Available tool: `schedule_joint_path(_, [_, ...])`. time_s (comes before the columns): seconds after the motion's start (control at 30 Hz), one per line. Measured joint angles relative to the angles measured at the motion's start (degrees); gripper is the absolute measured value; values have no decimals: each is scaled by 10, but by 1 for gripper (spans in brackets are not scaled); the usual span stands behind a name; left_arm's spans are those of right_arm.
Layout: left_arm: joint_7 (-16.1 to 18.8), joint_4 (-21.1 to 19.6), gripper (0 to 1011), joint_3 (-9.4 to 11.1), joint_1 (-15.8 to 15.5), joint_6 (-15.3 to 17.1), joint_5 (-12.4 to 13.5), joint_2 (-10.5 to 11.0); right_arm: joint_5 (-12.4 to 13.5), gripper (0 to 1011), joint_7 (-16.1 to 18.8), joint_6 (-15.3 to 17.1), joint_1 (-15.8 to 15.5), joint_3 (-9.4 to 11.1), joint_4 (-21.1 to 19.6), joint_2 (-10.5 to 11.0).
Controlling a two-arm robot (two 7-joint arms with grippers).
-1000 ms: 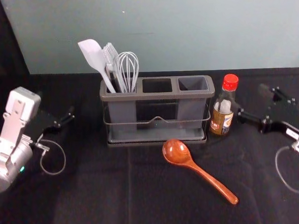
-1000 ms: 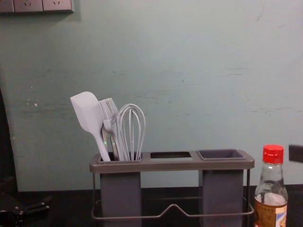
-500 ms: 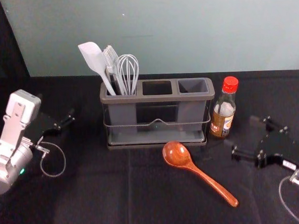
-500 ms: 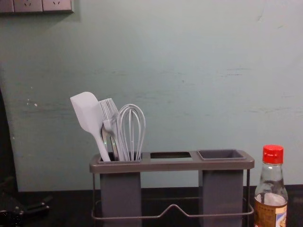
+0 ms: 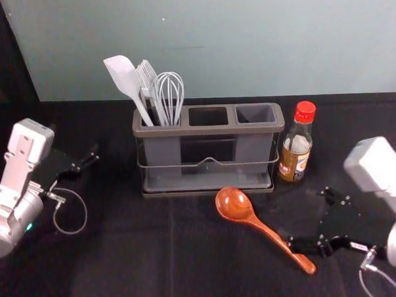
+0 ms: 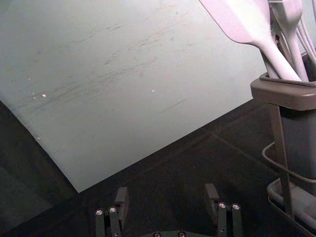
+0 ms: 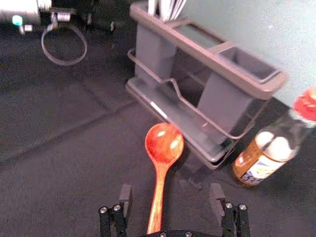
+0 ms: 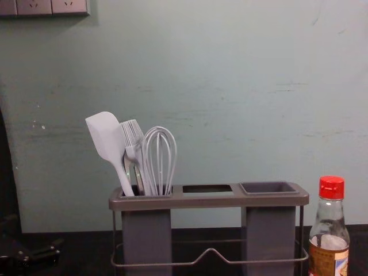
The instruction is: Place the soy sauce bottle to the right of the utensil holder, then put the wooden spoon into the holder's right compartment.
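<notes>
Three compartments are lining up across the top of the grey utensil holder [image 5: 213, 129], which is standing on the dark worktop [image 5: 124, 257]. A white spatula [image 5: 122, 74], a brush [image 5: 145, 75] and a whisk [image 5: 170, 90] are leaning in its left compartment. The soy sauce bottle [image 5: 294, 159] is standing upright just beside the holder, on its right, its red cap [image 5: 305, 111] facing up.

In front of the holder, the wooden spoon [image 5: 232, 203] is lying on the worktop. Its bowl is pointing toward the holder's front edge, and its handle is slanting toward the robot and off to the right.

The right hand [image 5: 307, 217] is reaching in over the spoon's handle, in front of the bottle and well apart from it. It is gaping, its two fingers spreading wide and gripping nothing; in the right wrist view the handle is running between them. Whether either finger is touching the wood, I cannot tell.

The left hand [image 5: 87, 160] is idling to the left of the holder, apart from it, and its fingers are parting too, with nothing between them. Behind everything, a pale wall [image 5: 246, 41] is rising, with socket panels [image 8: 34, 7] showing at its upper left in the chest view.
</notes>
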Motion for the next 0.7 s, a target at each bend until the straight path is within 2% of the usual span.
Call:
schedule_joint_path(0.1, [0,0,1005,0,0,0,0,0,-23,1004,7,30,25,-23,1,-1])
schedule_joint_path(0.2, [0,0,1005,0,0,0,0,0,-35,1004,13,56,42,-36,-1,-4])
schedule_joint_path(0.43, [0,0,1004,0,0,0,0,0,-52,1004,39,140,93,-66,-5,-17])
schedule_joint_path(0.53, [0,0,1005,0,0,0,0,0,-63,1004,53,183,126,-86,3,-28])
schedule_joint_path(0.7, [0,0,1005,0,0,0,0,0,-75,1004,65,223,158,-106,19,-44])
